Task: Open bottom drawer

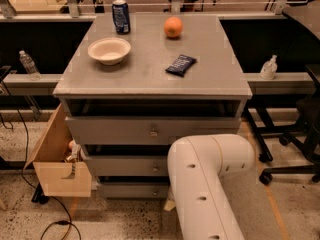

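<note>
The grey cabinet (150, 79) has three drawer fronts. The bottom drawer (131, 190) is the lowest, slimmest grey panel, and it sits close to flush under the middle drawer (125, 165). My white arm (202, 189) fills the foreground and covers the right half of the bottom drawer, but not its knob. Only a cream tip of my gripper (169, 204) shows past the arm's left edge. It is low in front of the bottom drawer, near the floor.
A tan cardboard box (57, 164) stands against the cabinet's left side. On top are a white bowl (109, 50), a blue can (120, 16), an orange (173, 27) and a dark packet (180, 65). A chair base (287, 159) stands to the right. A cable (55, 219) lies on the floor.
</note>
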You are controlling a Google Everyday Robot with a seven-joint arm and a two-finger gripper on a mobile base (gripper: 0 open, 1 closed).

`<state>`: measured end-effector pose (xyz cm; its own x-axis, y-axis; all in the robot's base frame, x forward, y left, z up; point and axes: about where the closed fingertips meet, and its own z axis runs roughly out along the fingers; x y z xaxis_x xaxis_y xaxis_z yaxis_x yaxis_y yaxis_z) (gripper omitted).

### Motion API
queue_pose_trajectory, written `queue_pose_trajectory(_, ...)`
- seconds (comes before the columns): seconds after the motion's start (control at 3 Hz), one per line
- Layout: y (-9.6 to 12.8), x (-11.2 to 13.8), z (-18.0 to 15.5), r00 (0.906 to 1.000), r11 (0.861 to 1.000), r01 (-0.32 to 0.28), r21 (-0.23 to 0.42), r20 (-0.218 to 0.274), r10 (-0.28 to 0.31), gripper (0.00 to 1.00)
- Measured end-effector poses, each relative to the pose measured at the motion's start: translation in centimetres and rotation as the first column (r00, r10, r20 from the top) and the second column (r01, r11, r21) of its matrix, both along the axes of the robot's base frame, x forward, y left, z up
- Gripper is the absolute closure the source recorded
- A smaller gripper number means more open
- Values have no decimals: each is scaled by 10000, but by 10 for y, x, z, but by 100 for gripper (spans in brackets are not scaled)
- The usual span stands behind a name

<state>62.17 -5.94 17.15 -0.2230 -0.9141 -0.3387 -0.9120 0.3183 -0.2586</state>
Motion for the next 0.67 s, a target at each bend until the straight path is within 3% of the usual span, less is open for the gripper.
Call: queue_pose_trajectory(0.67, -2, 7, -2, 9997, 9995, -164, -252, 186, 168, 65)
